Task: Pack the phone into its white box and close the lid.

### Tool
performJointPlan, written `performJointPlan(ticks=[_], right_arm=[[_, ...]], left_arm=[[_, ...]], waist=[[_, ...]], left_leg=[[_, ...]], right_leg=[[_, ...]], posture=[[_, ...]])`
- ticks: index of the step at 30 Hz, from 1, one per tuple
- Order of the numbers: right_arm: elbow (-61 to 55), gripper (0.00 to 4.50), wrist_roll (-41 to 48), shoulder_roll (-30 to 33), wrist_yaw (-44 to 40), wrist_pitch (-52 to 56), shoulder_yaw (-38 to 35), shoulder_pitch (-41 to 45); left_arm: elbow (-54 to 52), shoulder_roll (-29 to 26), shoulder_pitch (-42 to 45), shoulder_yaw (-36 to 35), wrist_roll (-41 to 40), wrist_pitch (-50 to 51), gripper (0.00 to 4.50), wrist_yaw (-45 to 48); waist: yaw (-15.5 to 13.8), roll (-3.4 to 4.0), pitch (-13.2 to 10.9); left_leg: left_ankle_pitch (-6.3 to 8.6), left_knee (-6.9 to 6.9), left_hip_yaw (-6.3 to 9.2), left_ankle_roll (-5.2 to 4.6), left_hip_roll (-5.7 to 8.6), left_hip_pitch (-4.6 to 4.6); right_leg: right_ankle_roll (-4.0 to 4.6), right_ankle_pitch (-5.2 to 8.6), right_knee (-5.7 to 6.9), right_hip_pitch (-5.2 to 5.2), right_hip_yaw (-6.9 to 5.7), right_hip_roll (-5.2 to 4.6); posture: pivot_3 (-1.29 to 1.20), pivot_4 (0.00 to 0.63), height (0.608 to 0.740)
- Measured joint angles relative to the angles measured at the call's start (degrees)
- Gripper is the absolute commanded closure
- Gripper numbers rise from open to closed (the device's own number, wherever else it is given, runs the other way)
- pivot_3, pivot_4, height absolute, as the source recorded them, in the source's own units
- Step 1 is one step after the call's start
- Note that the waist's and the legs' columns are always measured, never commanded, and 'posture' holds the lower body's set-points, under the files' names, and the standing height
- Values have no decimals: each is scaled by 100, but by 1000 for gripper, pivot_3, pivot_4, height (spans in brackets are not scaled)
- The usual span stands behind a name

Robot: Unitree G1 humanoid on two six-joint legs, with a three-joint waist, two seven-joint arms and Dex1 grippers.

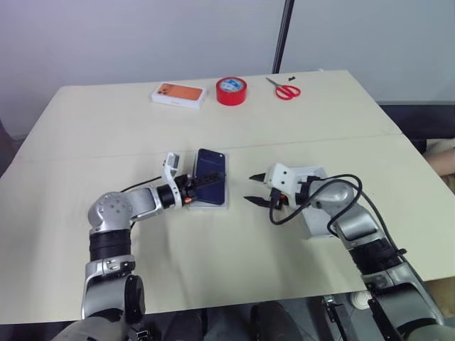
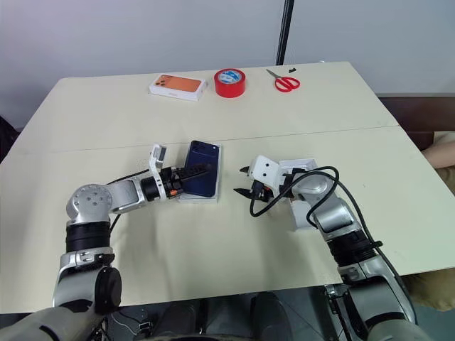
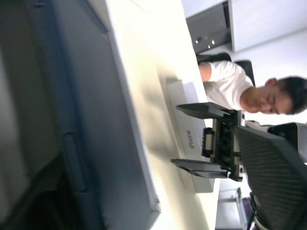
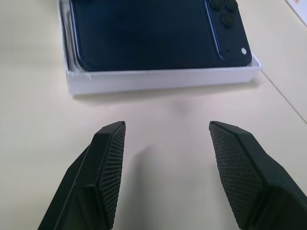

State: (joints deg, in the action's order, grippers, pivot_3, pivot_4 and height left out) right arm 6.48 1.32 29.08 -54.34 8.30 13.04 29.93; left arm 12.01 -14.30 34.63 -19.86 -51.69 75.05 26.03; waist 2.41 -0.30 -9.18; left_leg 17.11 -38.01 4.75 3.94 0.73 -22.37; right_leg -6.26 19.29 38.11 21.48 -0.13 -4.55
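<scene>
The right tool (image 1: 257, 189), right of centre in the head view, stands spread and empty, aimed at the white box (image 4: 158, 79) with bare tabletop (image 1: 213, 263) between. The left tool (image 1: 202, 181) at centre reaches over the phone (image 1: 211, 173); its fingers are spread. The phone lies askew on the box, back up, not yet seated in it, so packing isn't done. The lid (image 1: 313, 222) lies under the right forearm, just right of centre. Once the phone is seated, I judge, a tool must fetch it, square it over the box and press it down.
</scene>
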Motion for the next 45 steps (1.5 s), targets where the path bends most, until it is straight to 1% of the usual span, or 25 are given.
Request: performJointPlan(ticks=[8, 16, 21, 32, 35, 37, 45], right_arm=[[216, 1581, -6, -57, 10, -133, 6, 132], [234, 1581, -13, -188, 23, -136, 91, 133], [234, 1581, -13, -196, 48, -137, 106, 132], [234, 1581, -19, -198, 91, -137, 106, 114], [234, 1581, -20, -201, 104, -137, 112, 85], [234, 1581, -25, -211, 105, -138, 121, 79], [234, 1581, -38, -218, 105, -142, 130, 79]], left_arm=[[-393, -311, 25, 1, -150, 452, 209, -1], [-462, -434, 49, -7, -140, 498, 209, -48], [-495, -773, 76, 56, -137, 593, 209, 46], [-681, -841, 182, 81, -269, 965, 209, 106], [-686, -1043, 266, 88, -269, 971, 209, 136], [-746, -1074, 343, 86, -276, 989, 209, 152], [-1034, -1203, 77, 141, -297, 1051, 209, 255]], waist=[[-7, 0, 0], [-14, 0, 0], [-2, 0, -1], [-7, 0, -1], [0, 1, -1], [-1, 1, -1], [2, 1, -1]], left_leg=[[0, 0, 0, 0, -12, -1], [0, -1, 0, 0, -11, -1], [0, 0, 0, 0, -11, -1], [0, -1, 0, 0, -11, -1], [0, 0, 0, 0, -11, -1], [0, 0, 0, 0, -11, -1], [0, 0, 0, 0, -14, -1]], right_leg=[[0, 0, -1, -1, 0, -1], [0, 0, -1, -1, 0, -2], [0, 0, -1, 0, 0, -1], [0, 0, -1, 0, 0, -2], [0, 0, 0, 1, 0, 0], [0, 0, -1, 0, 0, -2], [0, 0, 0, 1, 1, 1]], posture=[[0, 150, 740], [0, 150, 740], [0, 150, 740], [0, 150, 740], [0, 150, 740], [0, 150, 740], [0, 150, 740]])
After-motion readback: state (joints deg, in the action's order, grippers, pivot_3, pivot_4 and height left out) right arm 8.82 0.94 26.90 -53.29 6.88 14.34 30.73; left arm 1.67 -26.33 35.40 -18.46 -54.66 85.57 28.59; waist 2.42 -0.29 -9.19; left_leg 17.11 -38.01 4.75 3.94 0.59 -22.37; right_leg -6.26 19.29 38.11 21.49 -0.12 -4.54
